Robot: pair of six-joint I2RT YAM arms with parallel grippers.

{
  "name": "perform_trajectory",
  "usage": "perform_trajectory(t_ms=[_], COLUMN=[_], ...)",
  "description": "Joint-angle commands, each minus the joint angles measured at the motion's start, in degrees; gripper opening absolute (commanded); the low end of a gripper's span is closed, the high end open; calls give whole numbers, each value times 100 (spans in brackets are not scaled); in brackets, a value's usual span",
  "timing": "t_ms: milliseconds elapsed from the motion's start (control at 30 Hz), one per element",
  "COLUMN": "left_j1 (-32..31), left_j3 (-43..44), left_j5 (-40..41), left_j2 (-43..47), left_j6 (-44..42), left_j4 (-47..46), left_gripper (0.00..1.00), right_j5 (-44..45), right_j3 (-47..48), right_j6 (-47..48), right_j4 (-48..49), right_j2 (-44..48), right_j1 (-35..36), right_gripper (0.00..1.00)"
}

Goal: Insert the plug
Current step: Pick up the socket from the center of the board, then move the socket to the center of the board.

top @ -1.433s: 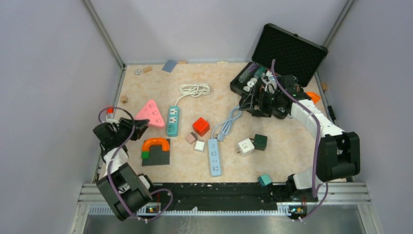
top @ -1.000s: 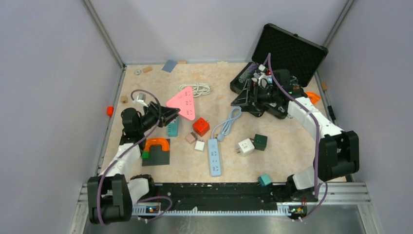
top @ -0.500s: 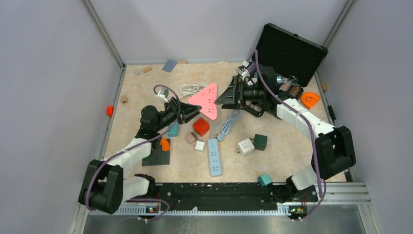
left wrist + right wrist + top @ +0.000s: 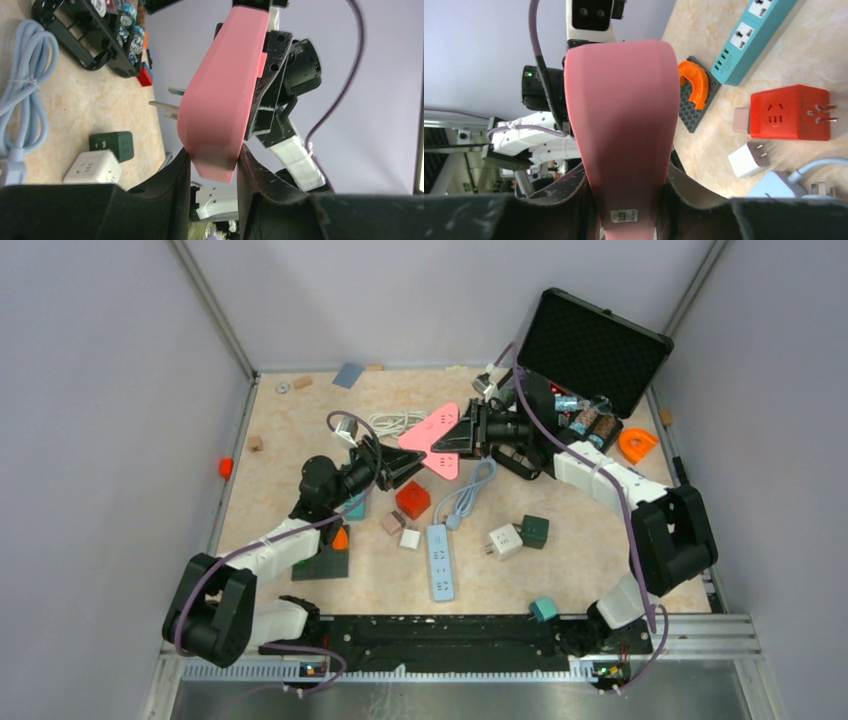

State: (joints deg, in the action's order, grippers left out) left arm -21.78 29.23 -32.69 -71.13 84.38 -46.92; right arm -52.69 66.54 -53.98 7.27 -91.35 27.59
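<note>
The plug [image 4: 436, 444] is a pink triangular adapter held in the air above the middle of the table. My left gripper [image 4: 398, 469] is shut on its lower-left edge, and my right gripper [image 4: 463, 436] is shut on its opposite end. In the left wrist view the pink plug [image 4: 225, 95] rises from between the pads of my left gripper [image 4: 214, 160], with three metal prongs [image 4: 167, 99] sticking out to the left. In the right wrist view the plug [image 4: 621, 115] fills the gap of my right gripper [image 4: 626, 187], with both pads pressed on its sides.
Below lie a teal power strip [image 4: 352, 504], a red cube adapter [image 4: 412, 500], a blue power strip [image 4: 440, 562] with its cable, white [image 4: 505, 540] and dark green [image 4: 534, 530] adapters, and an orange arch on a dark baseplate [image 4: 325, 558]. An open black case [image 4: 590, 350] stands at the back right.
My left arm carried the pink plug from the left edge up to the table's middle. My right arm swung left from the case and its jaws closed on the plug's other end.
</note>
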Motion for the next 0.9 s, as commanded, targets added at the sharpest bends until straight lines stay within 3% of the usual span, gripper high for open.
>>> perform_trajectory(t_ms=[0, 67, 133, 167, 200, 233, 267, 300, 367, 567, 667, 867], left_j1=[-86, -94, -98, -98, -94, -98, -98, -97, -105, -408, -705, -1597], left_j3=[117, 66, 25, 3, -16, -38, -36, -9, 110, 1134, 1424, 2003], left_j5=[131, 131, 131, 141, 142, 132, 105, 78, 45, 734, 931, 1159], left_j2=[85, 124, 171, 196, 229, 258, 292, 324, 431, 616, 402, -507], left_j6=[53, 38, 4, -13, -38, -67, -108, -186, -462, -2109, -2486, -2699], left_j4=[-558, -523, -426, -353, -257, -130, 72, 385, 1273, 5671, 6485, 6973], left_gripper=[0, 0, 2, 13, 34, 60, 78, 89, 98, 99, 99, 93], right_j5=[-40, -31, -28, -26, -31, -31, 0, 62, 277, 1420, 1953, 2215], right_j3=[152, 118, 98, 105, 113, 123, 141, 154, 184, 299, 204, -322], right_j6=[-265, -243, -188, -130, -60, 37, 207, 367, 767, 1950, 2248, 2341], right_j4=[686, 679, 627, 569, 477, 359, 212, 15, -620, -2645, -3233, -3628], right_j2=[44, 83, 115, 136, 160, 188, 244, 307, 446, 883, 1165, 1902], right_j1=[44, 44, 42, 30, 23, 8, -13, -45, -110, -222, -312, -836], right_gripper=[17, 0, 0, 0, 0, 0, 0, 0, 0, 0, 0, 0])
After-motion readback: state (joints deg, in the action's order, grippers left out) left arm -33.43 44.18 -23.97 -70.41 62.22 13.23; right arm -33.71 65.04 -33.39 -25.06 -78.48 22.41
